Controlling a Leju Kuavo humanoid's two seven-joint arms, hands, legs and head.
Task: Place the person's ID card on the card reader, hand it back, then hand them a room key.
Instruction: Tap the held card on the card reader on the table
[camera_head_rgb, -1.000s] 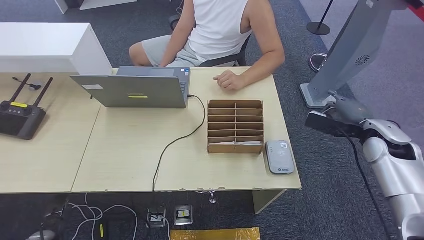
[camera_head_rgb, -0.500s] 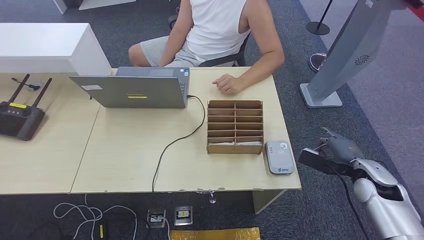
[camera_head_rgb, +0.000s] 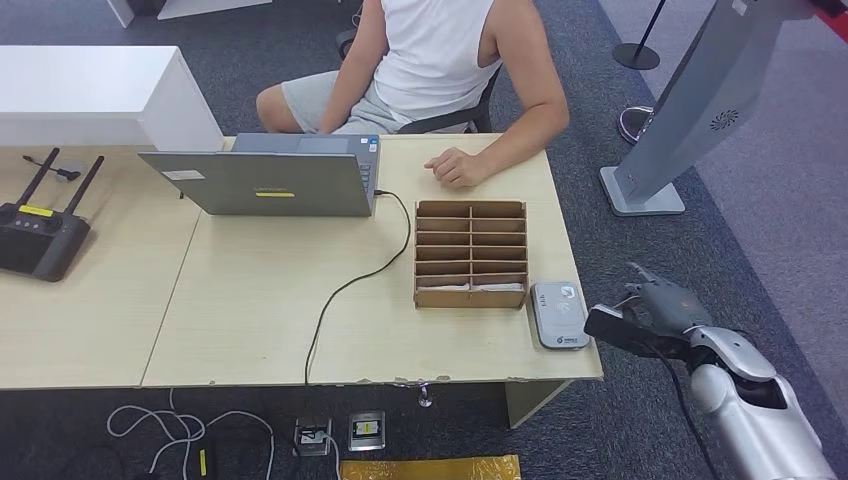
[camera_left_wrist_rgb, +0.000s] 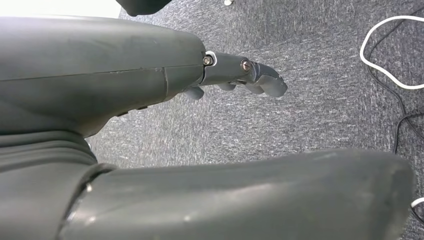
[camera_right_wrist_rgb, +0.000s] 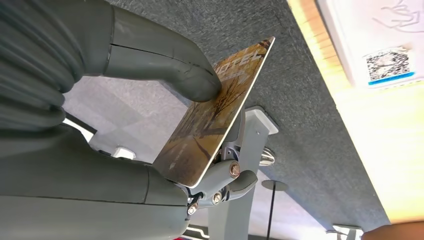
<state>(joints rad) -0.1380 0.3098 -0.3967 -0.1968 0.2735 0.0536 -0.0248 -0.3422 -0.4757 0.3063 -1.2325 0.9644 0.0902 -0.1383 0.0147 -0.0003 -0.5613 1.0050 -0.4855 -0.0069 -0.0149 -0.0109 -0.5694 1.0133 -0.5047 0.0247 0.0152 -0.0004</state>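
My right hand (camera_head_rgb: 665, 305) hangs just off the table's right front corner and pinches a gold-brown card (camera_head_rgb: 618, 330) printed with trees. In the right wrist view the thumb (camera_right_wrist_rgb: 165, 55) presses the card (camera_right_wrist_rgb: 215, 115) against the fingers beneath it. The grey-white card reader (camera_head_rgb: 558, 313) lies flat on the table, a short way left of the card and apart from it; its white face (camera_right_wrist_rgb: 360, 20) carries a QR label. The person's hand (camera_head_rgb: 458, 165) rests on the table's far edge. My left hand (camera_left_wrist_rgb: 245, 75) hangs over carpet with fingers extended, holding nothing.
A wooden slotted card box (camera_head_rgb: 470, 253) stands just left of the reader. A laptop (camera_head_rgb: 265, 180) with a black cable sits mid-table, a black remote controller (camera_head_rgb: 40, 235) at far left. A grey stand base (camera_head_rgb: 640, 190) stands on the carpet beyond my right arm.
My right hand has dropped with the card from beside the grey stand down and left, to just right of the card reader. The person's hand has stayed put.
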